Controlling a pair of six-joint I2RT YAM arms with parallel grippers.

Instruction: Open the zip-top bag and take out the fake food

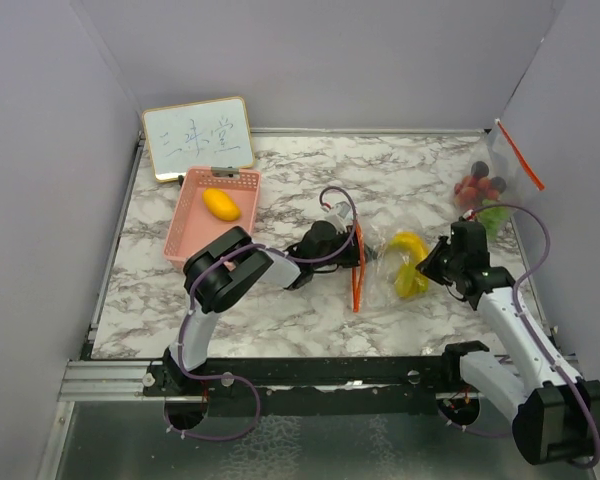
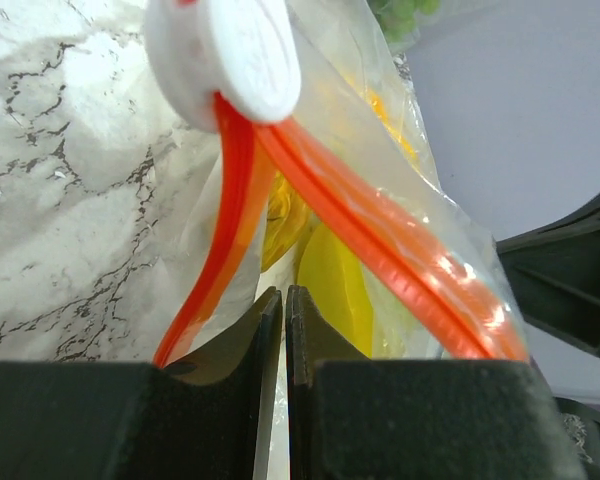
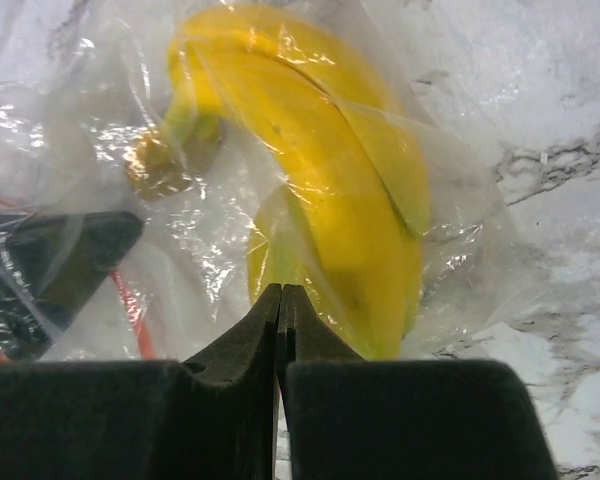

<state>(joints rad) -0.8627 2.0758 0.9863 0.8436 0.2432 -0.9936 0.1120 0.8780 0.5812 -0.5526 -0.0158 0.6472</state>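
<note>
The clear zip-top bag (image 1: 385, 265) lies mid-table with its orange zip strip (image 1: 357, 268) facing left. A yellow banana (image 1: 411, 263) is inside it. My left gripper (image 1: 352, 257) is at the mouth, its jaws shut on a thin layer of bag film. In the left wrist view the left gripper (image 2: 283, 292) sits just below the parted orange zip strips (image 2: 380, 230) and the white slider (image 2: 225, 55). My right gripper (image 1: 433, 268) is shut on the bag's far end. In the right wrist view the right gripper (image 3: 281, 290) is under the banana (image 3: 330, 180). A yellow-orange mango (image 1: 220, 203) lies in the pink basket (image 1: 185, 225).
A second clear bag (image 1: 490, 180) with red, dark and green pieces leans against the right wall at the back. A small whiteboard (image 1: 197, 137) stands at the back left behind the basket. Grey walls enclose the marble table (image 1: 310, 320) on three sides.
</note>
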